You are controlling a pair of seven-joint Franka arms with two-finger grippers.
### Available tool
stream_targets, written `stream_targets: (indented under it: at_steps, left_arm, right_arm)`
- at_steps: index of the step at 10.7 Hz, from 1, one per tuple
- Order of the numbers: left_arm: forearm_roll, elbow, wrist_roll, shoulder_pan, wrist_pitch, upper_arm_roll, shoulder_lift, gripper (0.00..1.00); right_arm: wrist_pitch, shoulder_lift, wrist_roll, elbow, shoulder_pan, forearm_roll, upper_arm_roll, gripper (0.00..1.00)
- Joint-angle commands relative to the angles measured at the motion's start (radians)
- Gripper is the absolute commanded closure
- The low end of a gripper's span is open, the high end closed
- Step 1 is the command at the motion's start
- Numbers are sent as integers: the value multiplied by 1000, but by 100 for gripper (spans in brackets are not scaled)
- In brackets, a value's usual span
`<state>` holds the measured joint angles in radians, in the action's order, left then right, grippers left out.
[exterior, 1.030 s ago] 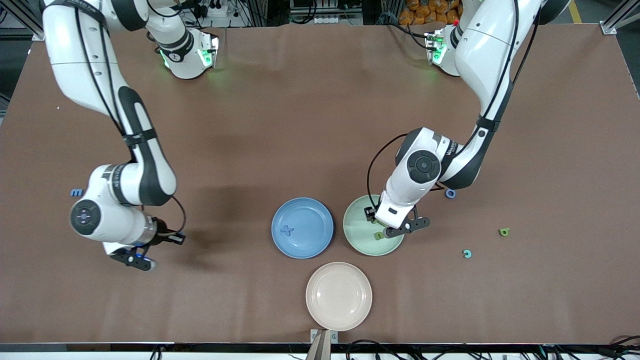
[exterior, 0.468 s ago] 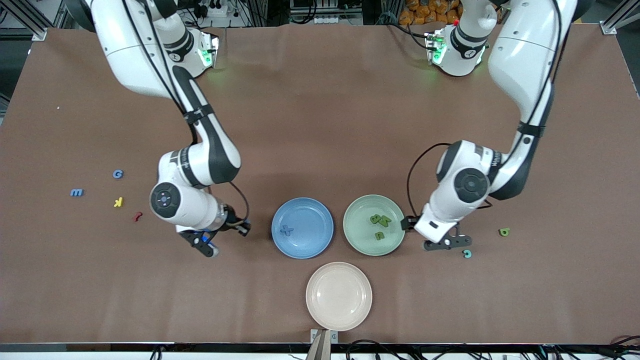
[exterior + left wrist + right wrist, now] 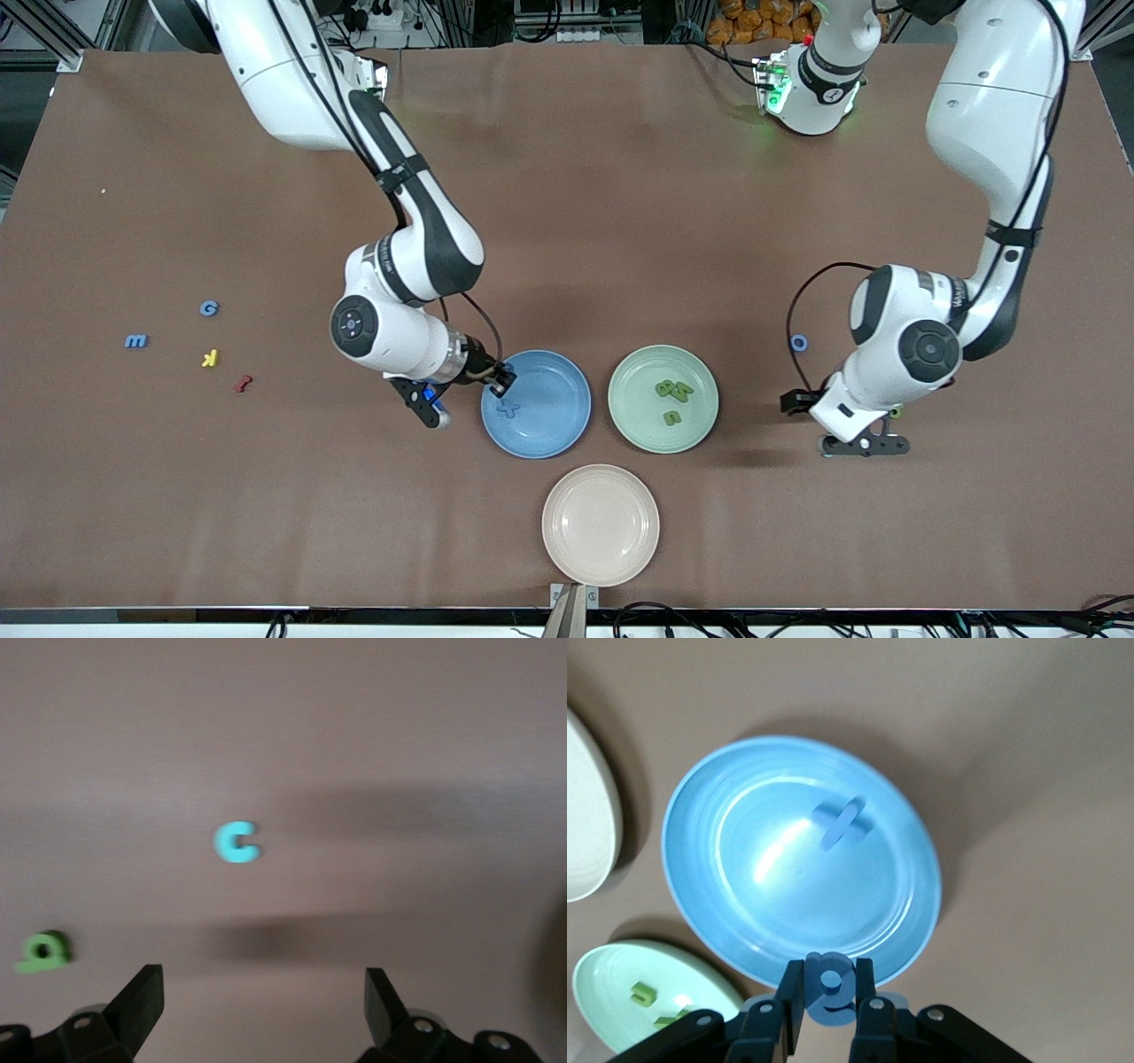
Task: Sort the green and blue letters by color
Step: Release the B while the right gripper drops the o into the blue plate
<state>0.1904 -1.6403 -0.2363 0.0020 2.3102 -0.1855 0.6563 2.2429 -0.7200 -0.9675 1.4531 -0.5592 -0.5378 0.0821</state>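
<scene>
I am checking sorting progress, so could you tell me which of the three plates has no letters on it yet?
The cream plate, nearest the front camera, is bare. The blue plate holds a blue x; the green plate holds three green letters.

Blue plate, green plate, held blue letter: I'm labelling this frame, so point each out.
blue plate (image 3: 558, 416), front view, bare inner surface.
green plate (image 3: 640, 412), front view, bare inner surface.
blue letter (image 3: 829, 980), right wrist view, its face between the right gripper's fingers.
</scene>
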Motion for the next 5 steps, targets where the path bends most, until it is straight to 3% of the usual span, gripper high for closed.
stream_targets:
  at_steps: [1,2,3,5]
  left_arm:
    - [61,-42,110,119,0,-32,-27,0]
    - [63,-42,167,154,3,-34,-26,0]
    - [63,-46,204,191,12,-52,-21,0]
    - [63,-78,223,262,73,-95,-14,0]
  right_arm:
    - [72,-10,-109,-4,-45,-14,11,0]
    - [66,-9,-103,0,-45,20,16,0]
    - [51,-1,-105,0,-39,129,16,0]
    - [-26,5,-87,12,-3,247,19,0]
